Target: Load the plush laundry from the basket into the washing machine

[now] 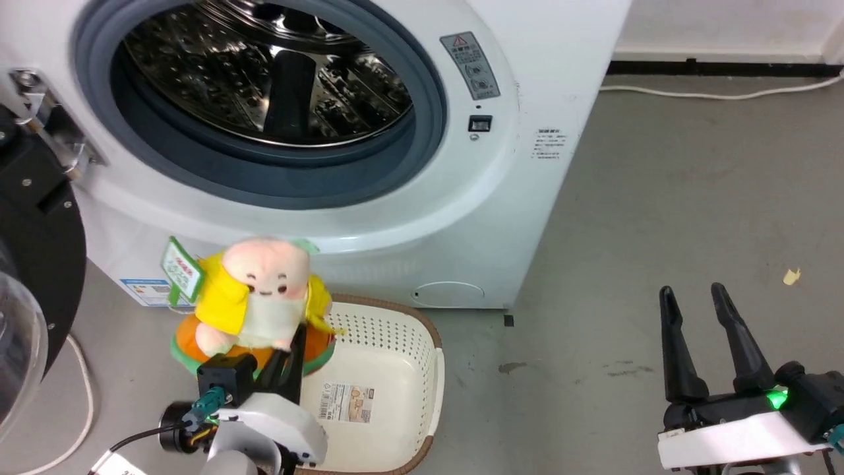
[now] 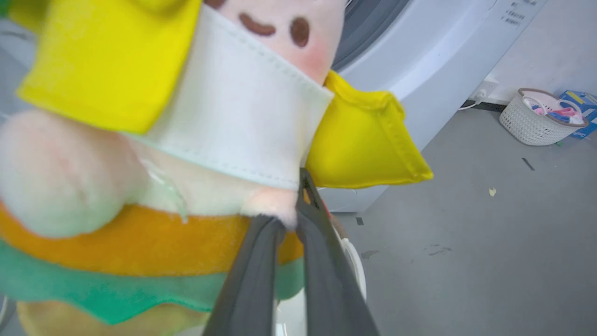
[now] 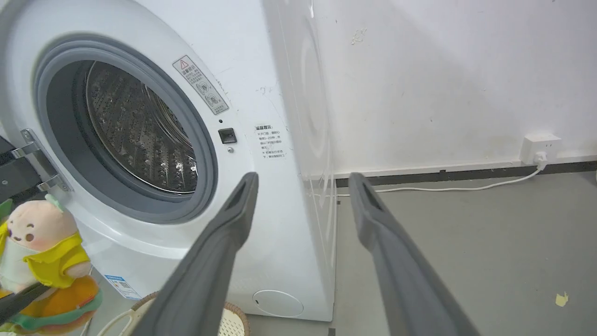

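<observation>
My left gripper [image 1: 290, 343] is shut on the plush laundry [image 1: 254, 300], a pink-headed doll in a yellow jacket on an orange-and-green burger cushion, lifted above the left end of the cream basket [image 1: 422, 369]. In the left wrist view the fingers [image 2: 322, 252] pinch the plush laundry [image 2: 233, 116] at its lower edge. Its green tag [image 1: 181, 269] hangs to the left. The washing machine [image 1: 527, 132] stands behind with its steel drum [image 1: 264, 72] exposed and the door [image 1: 26, 316] swung open at left. My right gripper [image 1: 699, 307] is open over bare floor, and in its own view the right gripper [image 3: 303, 186] faces the washing machine [image 3: 261, 84] with the plush laundry [image 3: 42, 261] at lower left.
A paper label [image 1: 346, 402] lies on the basket's inside bottom. A white cable [image 1: 725, 92] runs along the wall behind the machine. A second small white basket [image 2: 536, 116] with items sits by the far wall. A yellow scrap [image 1: 791, 276] lies on the grey floor.
</observation>
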